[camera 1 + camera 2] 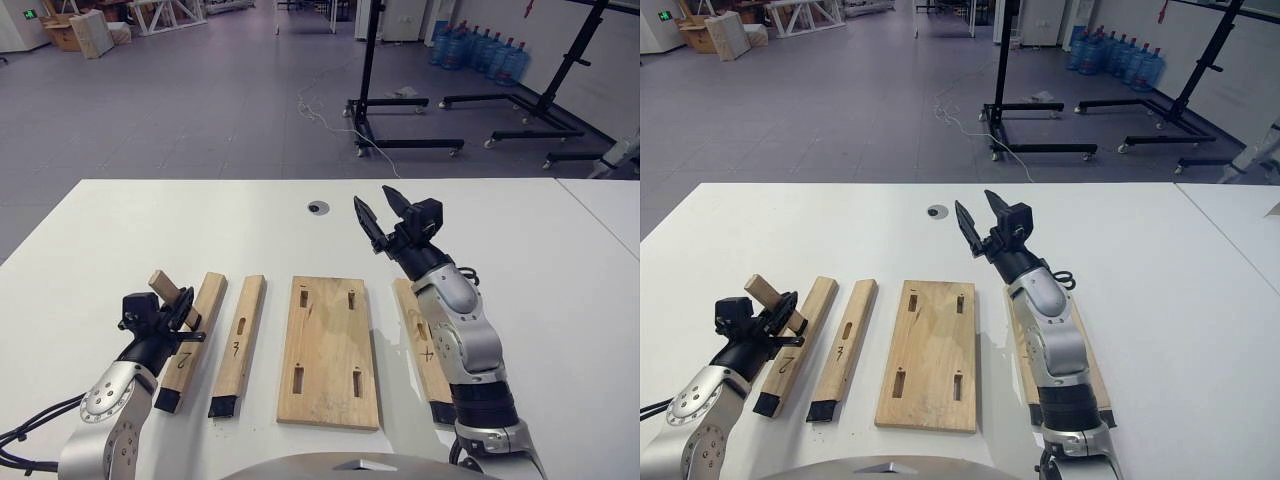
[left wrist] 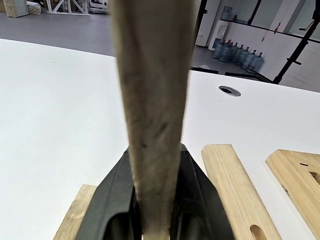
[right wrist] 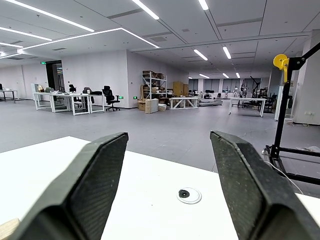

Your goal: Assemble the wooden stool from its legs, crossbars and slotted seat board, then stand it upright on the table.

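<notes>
Stool seat board [image 1: 328, 350] lies flat in the middle of the white table [image 1: 200, 215], its four slots facing up, not yet joined to anything. To its left two legs lie side by side, the leg marked 3 [image 1: 238, 362] just beside it and the leg marked 2 [image 1: 181, 374] farther out. A third leg [image 1: 411, 316] lies to its right, partly under the right forearm. The left gripper [image 1: 186, 316] is over the leg marked 2 with its jaws closed on a short crossbar [image 1: 164, 285], which sticks up and away at a tilt, clear of the table. The right gripper [image 1: 373, 200] is raised above the table beyond the third leg, jaws partly open with nothing between them. All the pieces look like plain dry wood: stiff, fairly light, unlikely to break and not slippery, so a firm pinch should hold. The long legs would likely swing in the jaws if taken near an end, so a grip near the middle, across the narrow width and clear of the slot, seems best. Lying flat, the board gives the jaws little to take. Its width may be more than they span, so one long edge would probably have to be tipped up first.
</notes>
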Robot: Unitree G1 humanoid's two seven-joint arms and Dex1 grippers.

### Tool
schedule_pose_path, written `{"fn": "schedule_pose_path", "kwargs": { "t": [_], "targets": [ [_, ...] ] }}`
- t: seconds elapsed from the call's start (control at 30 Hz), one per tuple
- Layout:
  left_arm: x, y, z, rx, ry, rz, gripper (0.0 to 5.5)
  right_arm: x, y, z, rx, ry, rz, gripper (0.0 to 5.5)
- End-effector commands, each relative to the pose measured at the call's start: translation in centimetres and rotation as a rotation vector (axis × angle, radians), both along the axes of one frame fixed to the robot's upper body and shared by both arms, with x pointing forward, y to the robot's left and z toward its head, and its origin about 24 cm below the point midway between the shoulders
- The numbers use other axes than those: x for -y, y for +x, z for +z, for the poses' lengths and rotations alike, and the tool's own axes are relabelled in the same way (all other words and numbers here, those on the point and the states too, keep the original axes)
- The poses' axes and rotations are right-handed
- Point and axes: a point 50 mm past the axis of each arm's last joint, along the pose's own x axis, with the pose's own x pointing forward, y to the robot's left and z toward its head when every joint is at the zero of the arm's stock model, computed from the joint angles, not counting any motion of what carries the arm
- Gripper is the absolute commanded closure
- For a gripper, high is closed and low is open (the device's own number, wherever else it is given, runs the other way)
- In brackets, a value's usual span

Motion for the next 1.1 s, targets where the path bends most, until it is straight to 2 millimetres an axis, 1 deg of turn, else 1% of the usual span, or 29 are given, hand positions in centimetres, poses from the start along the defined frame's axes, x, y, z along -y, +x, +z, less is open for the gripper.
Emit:
{"fn": "schedule_pose_path", "kwargs": {
  "t": [0.03,0.23,0.33,0.47,0.53,0.67,0.83,1.1],
  "targets": [
    [-0.3,-0.1,-0.2,-0.028,0.033,0.004,5.10,-0.1,0.0,0.4,0.014,0.003,-0.001,2.46],
    [-0.1,-0.2,-0.8,-0.051,0.054,0.000,5.10,-0.3,0.0,0.5,0.017,0.003,0.008,2.46],
    [0.4,-0.6,-1.6,-0.082,0.066,-0.022,5.10,-0.2,0.0,0.7,0.024,-0.002,0.005,2.46],
    [1.0,-1.9,-3.2,-0.137,0.067,-0.040,5.10,-0.1,0.1,0.8,0.027,-0.005,0.007,2.46],
    [1.0,-2.3,-3.8,-0.158,0.064,-0.037,5.10,-0.1,0.1,0.8,0.027,-0.007,0.008,2.46],
    [0.3,-2.3,-4.8,-0.248,0.153,-0.057,5.11,0.0,0.1,0.8,0.024,-0.010,0.008,2.46],
    [-0.3,-1.7,-4.8,-0.279,0.187,-0.052,5.11,-0.1,0.0,0.8,0.020,-0.007,0.003,2.46],
    [-0.2,-2.1,-5.1,-0.297,0.152,-0.043,5.11,0.1,0.1,0.8,0.023,-0.012,-0.001,2.46]
  ]
}}
